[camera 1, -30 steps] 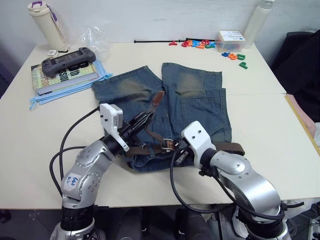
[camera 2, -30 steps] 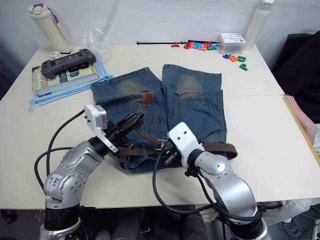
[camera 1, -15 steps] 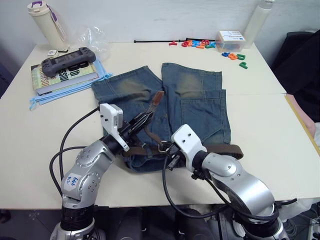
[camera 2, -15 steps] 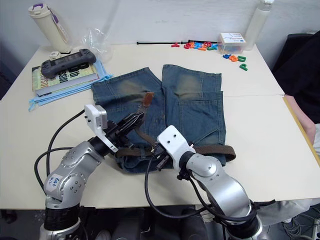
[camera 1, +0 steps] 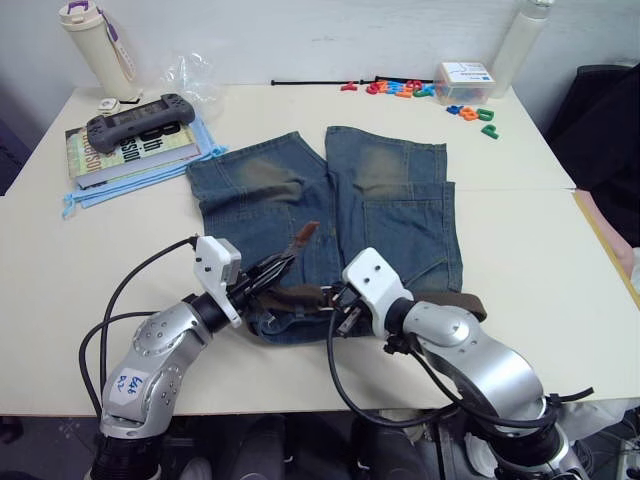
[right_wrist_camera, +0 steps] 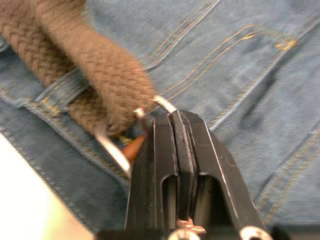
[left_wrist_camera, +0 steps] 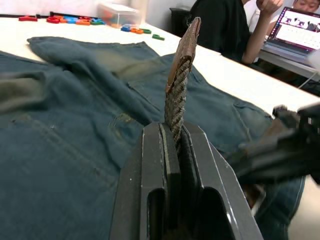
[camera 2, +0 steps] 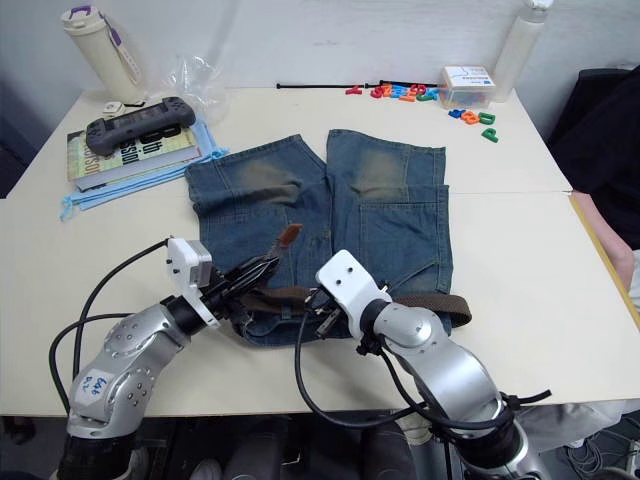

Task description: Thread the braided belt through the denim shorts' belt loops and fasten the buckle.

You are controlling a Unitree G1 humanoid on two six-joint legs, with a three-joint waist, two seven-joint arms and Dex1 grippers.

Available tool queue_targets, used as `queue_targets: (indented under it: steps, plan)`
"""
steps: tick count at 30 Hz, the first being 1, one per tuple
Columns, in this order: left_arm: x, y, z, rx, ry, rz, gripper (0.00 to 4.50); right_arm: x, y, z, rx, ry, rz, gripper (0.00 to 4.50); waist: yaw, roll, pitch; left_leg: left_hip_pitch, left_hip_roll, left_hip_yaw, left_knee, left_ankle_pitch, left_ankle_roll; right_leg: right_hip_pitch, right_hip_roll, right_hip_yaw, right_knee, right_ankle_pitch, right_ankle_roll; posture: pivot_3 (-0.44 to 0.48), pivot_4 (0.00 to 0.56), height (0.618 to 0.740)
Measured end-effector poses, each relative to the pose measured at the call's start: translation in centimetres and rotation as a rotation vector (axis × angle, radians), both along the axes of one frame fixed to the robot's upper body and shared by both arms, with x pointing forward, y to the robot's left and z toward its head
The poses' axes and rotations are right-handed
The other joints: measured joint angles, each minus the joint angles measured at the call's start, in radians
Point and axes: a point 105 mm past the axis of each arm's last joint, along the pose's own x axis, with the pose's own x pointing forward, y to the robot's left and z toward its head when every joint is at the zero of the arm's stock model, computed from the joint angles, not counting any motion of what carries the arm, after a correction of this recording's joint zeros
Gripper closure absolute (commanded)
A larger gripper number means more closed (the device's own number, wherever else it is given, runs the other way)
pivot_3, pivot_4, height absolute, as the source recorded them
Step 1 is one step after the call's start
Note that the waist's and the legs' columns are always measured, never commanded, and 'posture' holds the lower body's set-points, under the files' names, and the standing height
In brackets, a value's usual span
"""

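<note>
The denim shorts (camera 1: 385, 215) lie flat mid-table, with the waistband nearest me. The braided belt (camera 1: 440, 298) runs along that waistband under a belt loop (right_wrist_camera: 64, 88). Its leather-tipped end (left_wrist_camera: 186, 45) stands up from my left gripper (left_wrist_camera: 172, 132), which is shut on the braid just below the tip. That left gripper (camera 1: 277, 270) hovers over the waistband's left part. My right gripper (camera 1: 340, 308) is close beside it, shut on the silver buckle (right_wrist_camera: 161, 104) at the waistband's middle. In the right wrist view the right gripper (right_wrist_camera: 163, 120) pinches the buckle's frame edge.
A game controller (camera 1: 135, 109) on a book and a light blue cloth (camera 1: 100, 189) lie far left. A bottle (camera 1: 95, 45) and plastic bag (camera 1: 185, 72) stand behind them. Magnet letters (camera 1: 405, 88), a small box (camera 1: 461, 79) and a thin black cord (camera 1: 305, 82) line the far edge.
My left gripper has drawn back toward the near edge and lower, taking the belt's tip with it. Over the full second my right gripper slid left with the buckle.
</note>
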Motion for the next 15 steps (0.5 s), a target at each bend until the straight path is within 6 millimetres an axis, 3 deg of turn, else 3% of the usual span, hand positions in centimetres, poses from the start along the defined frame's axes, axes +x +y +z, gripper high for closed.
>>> queue_targets:
  steps: [6, 15]
  plan:
    - [0.0, -0.2, 0.2, -0.001, -0.010, -0.006, 4.50, -1.3, 0.5, -0.6, 0.005, 0.020, 0.076, 4.47, -0.002, 0.000, 0.000, 0.000, 0.000, 0.000, 0.000, 0.000, 0.000, 0.000, 0.000, -0.001, 0.000, 0.000, 0.000, 0.000, 0.150, 0.706]
    - [0.1, -0.2, 0.3, -0.001, -0.013, -0.003, 4.50, -0.5, 0.8, -1.7, -0.005, 0.023, 0.061, 4.47, -0.002, 0.000, 0.000, 0.001, 0.000, 0.000, 0.000, 0.001, 0.000, 0.000, 0.000, -0.001, 0.001, 0.000, 0.000, 0.000, 0.150, 0.706]
